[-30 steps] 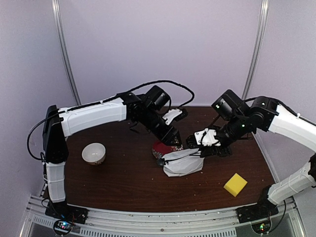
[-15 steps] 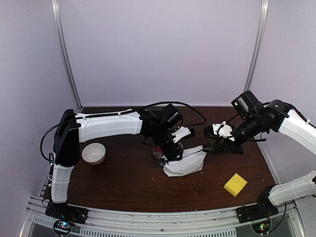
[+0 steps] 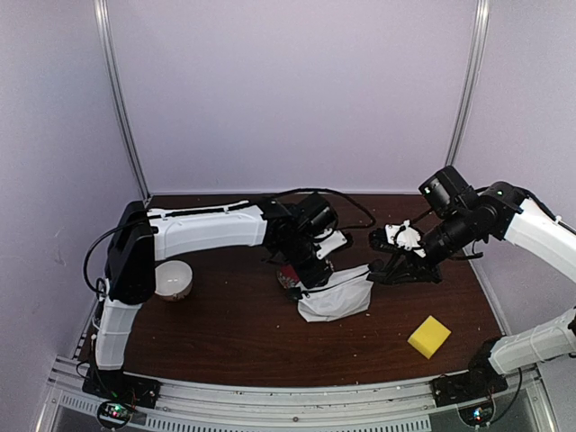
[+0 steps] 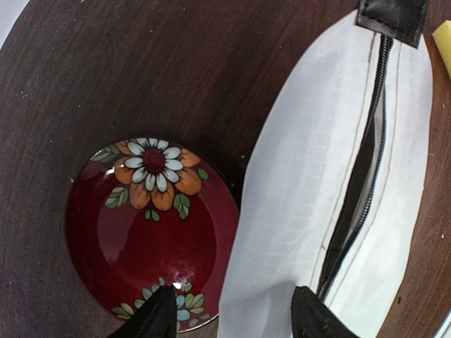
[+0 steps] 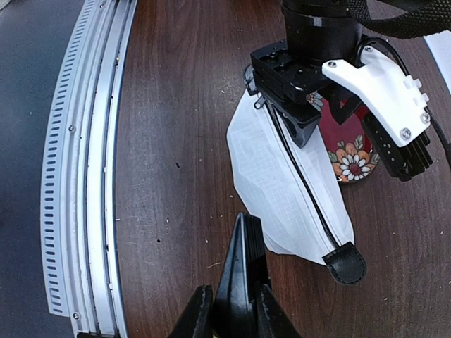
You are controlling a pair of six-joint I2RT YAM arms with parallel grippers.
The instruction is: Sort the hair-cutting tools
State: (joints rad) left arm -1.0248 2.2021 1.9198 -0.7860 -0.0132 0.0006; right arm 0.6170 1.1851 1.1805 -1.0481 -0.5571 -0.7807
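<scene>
no text, labels or numbers legible

Top external looks down from behind the bases over the whole table [image 3: 225, 337]; both close wrist views share the white pouch [image 5: 282, 183] and red floral plate [image 4: 134, 232].

pouch [image 3: 335, 297] at table [image 3: 225, 333] centre, plate [image 3: 288, 273] just behind its left end, bowl [image 3: 171, 279] far left, sponge [image 3: 429, 337] front right
</scene>
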